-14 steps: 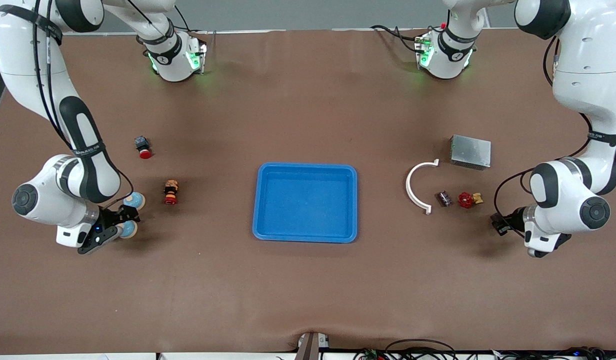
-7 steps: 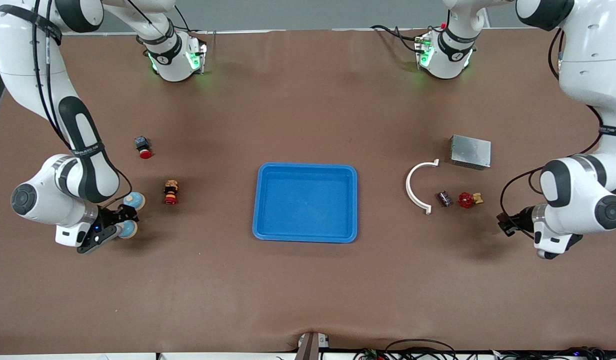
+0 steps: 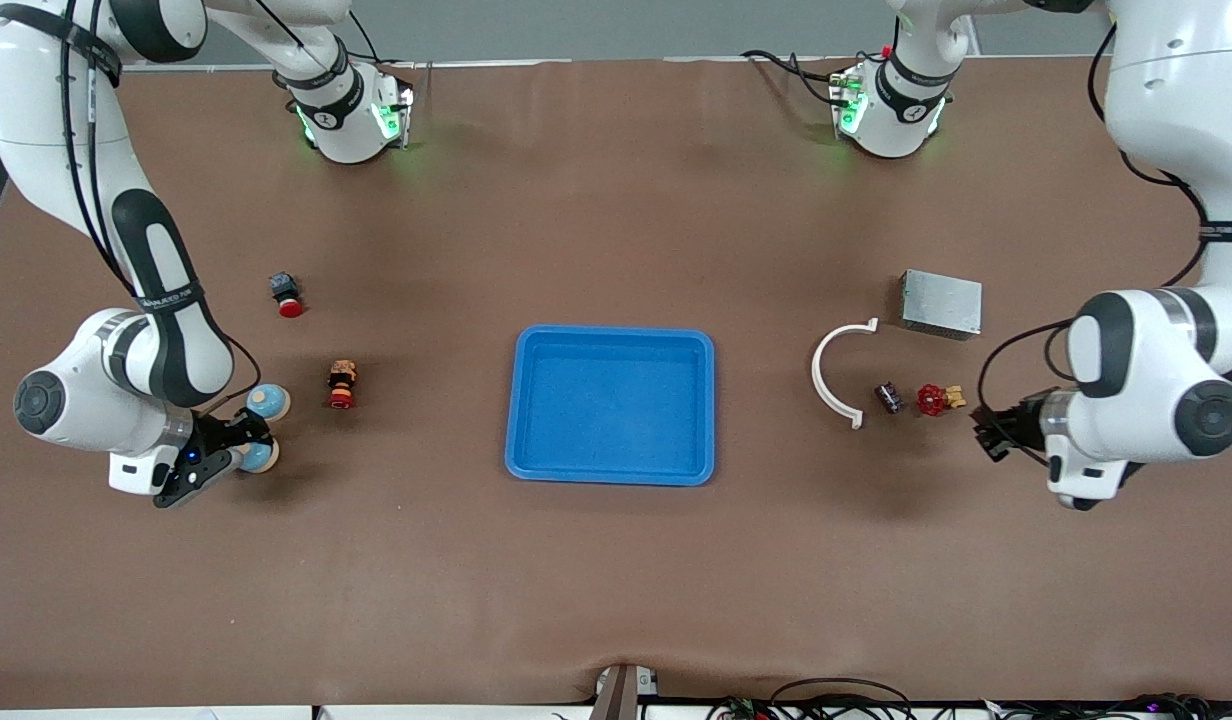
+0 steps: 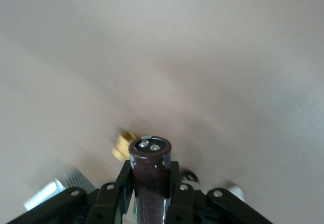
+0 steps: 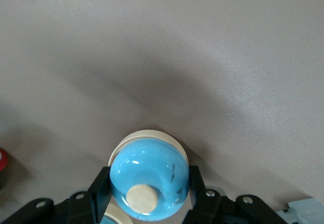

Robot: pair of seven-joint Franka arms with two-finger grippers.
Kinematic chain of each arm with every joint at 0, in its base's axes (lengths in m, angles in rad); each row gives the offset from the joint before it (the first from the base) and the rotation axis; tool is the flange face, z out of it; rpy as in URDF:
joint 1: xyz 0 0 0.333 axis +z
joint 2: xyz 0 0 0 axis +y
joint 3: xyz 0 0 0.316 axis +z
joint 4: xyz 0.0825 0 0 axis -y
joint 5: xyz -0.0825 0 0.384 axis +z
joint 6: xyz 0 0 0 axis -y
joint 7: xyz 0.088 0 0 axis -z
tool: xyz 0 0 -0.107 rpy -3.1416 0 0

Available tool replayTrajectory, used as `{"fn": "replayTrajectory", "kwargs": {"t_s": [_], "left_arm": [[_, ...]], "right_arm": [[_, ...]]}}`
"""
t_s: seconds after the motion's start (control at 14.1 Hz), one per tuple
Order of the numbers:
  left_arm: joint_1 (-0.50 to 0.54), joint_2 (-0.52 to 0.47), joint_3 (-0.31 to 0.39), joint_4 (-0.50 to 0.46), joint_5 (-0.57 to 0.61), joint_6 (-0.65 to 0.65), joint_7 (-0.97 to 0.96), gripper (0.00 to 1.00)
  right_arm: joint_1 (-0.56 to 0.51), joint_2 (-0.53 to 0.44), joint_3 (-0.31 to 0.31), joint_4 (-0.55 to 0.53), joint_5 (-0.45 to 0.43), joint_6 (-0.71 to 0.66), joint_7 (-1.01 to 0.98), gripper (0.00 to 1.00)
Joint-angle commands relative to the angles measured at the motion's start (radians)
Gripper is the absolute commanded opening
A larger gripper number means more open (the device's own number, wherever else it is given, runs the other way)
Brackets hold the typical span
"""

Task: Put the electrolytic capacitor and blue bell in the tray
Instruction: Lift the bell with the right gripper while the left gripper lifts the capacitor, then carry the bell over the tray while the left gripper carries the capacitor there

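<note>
Electrolytic capacitor (image 4: pixel 149 176) clamped in left tool (image 4: pixel 150 193), blue bell (image 5: pixel 149 178) clamped in right tool (image 5: pixel 150 193)

High front view, two close wrist views

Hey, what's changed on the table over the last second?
The left gripper, jaws shut on the electrolytic capacitor, lifted it off the table. The right gripper barely moved, holding the blue bell. Everything else on the table stayed put.
</note>
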Motion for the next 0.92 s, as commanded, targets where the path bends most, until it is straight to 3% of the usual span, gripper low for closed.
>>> {"fn": "replayTrajectory", "kwargs": {"t_s": [0.0,0.28,0.64,0.85], "left_arm": [[-0.1,-0.034,0.005,0.005,0.006,-0.049,-0.178,0.0],[-0.199,-0.045,-0.034,0.046,-0.032,-0.071,-0.388,0.0],[-0.317,-0.031,-0.096,0.066,-0.089,-0.054,-0.575,0.0],[-0.409,-0.017,-0.096,0.057,-0.105,0.021,-0.684,0.0]], "right_arm": [[0.001,-0.016,0.001,0.087,0.001,-0.15,0.013,0.03],[0.042,-0.083,0.003,0.175,0.001,-0.419,0.354,0.0],[0.142,-0.242,0.01,0.146,0.015,-0.537,0.767,0.0],[0.237,-0.341,0.01,0.051,0.015,-0.524,0.963,0.0]]}}
